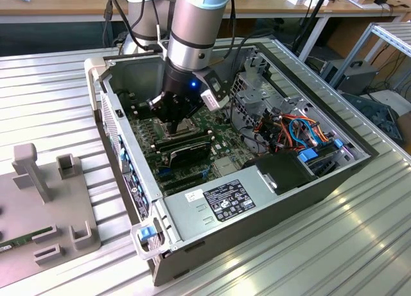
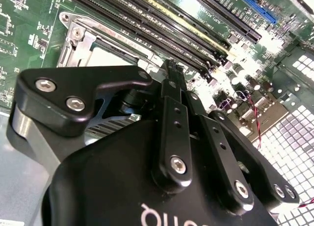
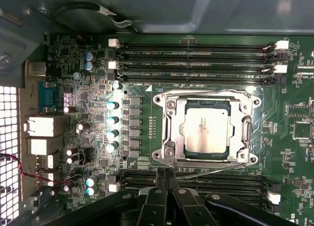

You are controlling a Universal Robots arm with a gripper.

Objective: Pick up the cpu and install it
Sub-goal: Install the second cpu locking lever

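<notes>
The cpu (image 3: 203, 133), a small square chip with a dull silvery top, lies flat inside the shiny metal frame of its socket (image 3: 167, 138) on the green motherboard. My gripper (image 3: 165, 173) hovers just beside the socket, over the memory slots along one side of it; its two black fingers are pressed together with nothing between them. In the second wrist view the fingers (image 2: 169, 88) point at the board next to the socket frame (image 2: 78, 37). In the exterior view my gripper (image 1: 174, 121) reaches down into the open computer case (image 1: 148, 200).
Long black memory slots (image 3: 196, 54) flank the socket on two sides. A grey power supply box (image 1: 221, 203) and a bundle of orange and blue cables (image 1: 295, 129) fill the case toward the exterior view's right. A grey fixture plate (image 1: 45, 200) lies outside on the ribbed metal table.
</notes>
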